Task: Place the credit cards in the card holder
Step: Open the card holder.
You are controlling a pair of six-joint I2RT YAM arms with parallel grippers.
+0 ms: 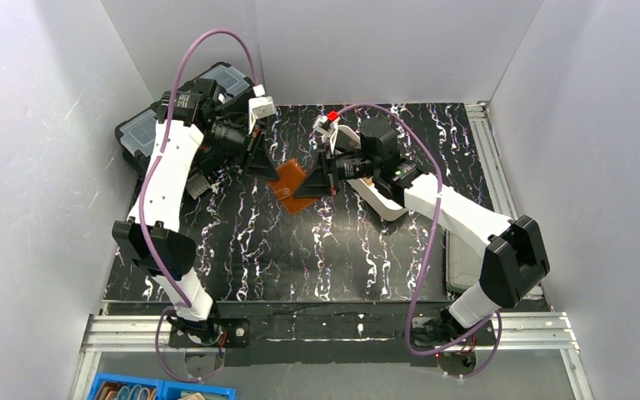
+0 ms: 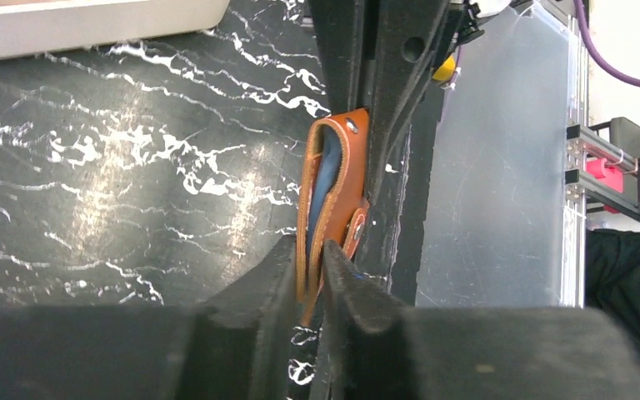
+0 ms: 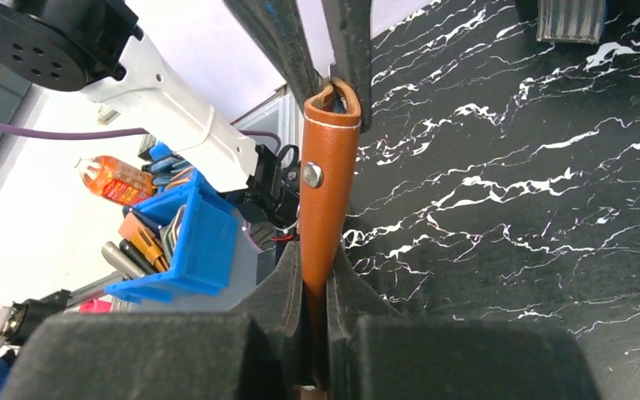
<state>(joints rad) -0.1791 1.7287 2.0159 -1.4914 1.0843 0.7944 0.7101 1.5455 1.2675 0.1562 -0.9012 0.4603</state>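
The brown leather card holder is held off the table between both grippers, at mid-table. My left gripper is shut on its left edge. In the left wrist view the gripper pinches the card holder, whose blue lining shows in a narrow gap. My right gripper is shut on the opposite edge. In the right wrist view the gripper clamps the card holder, with its snap stud showing. I cannot pick out any credit card for certain.
A white oblong tray lies under the right arm and shows in the left wrist view. A black toolbox stands at the back left. A grey ribbed flat thing lies on the table. Blue bins sit off the table.
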